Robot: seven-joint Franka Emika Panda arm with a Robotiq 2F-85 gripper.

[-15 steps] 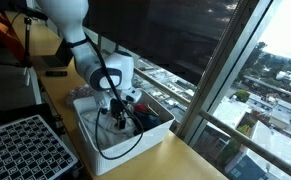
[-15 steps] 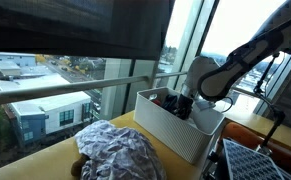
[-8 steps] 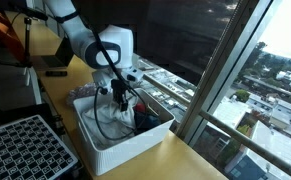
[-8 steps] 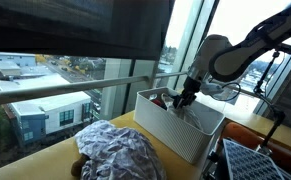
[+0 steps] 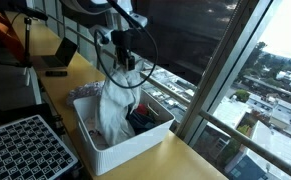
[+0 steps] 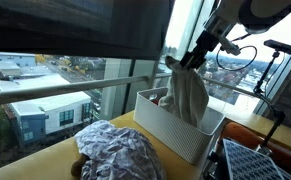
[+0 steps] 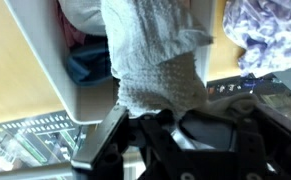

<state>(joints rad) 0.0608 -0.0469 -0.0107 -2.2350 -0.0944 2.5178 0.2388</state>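
Up over the bin w/ a towel clamped

Nearest first, wrist view: grips top end of white towel [image 7: 155, 55] w/ gripper [image 7: 157, 118], jaws clenched on the bunched fabric. Shows dark fingers [image 7: 107, 140] on either side of the cloth. Hides the actual contact pts behind the folds.

Just below that: hangs long and limp from the jaws, approx. straight down, in both exterior views. Widens toward the bottom. Reaches w/ lower end down to the rim of white bin [image 5: 115, 148] and seemingly inside it. Cannot tell if touching the contents.

Next out, the bin itself: sits on yellow-wood tabletop [image 6: 55, 160], directly under the raised gripper. Holds dark blue item [image 7: 90, 65] plus other clothes, too jumbled to ID.

Further out on the table: lies in a heap in an exterior view, patterned cloth [image 6: 115, 150], near the bin but apart from it, on the side away from the arm. Also shows up at top-right corner of wrist view. Sits near the bin's other side, black grid tray [image 5: 20, 150], not touching the towel.

Farthest: runs along the table edge behind everything, big window [image 5: 215, 70] w/ dark blind [image 6: 75, 25] part-lowered. Looks out on rooftops [image 6: 30, 105] and streets well beyond.
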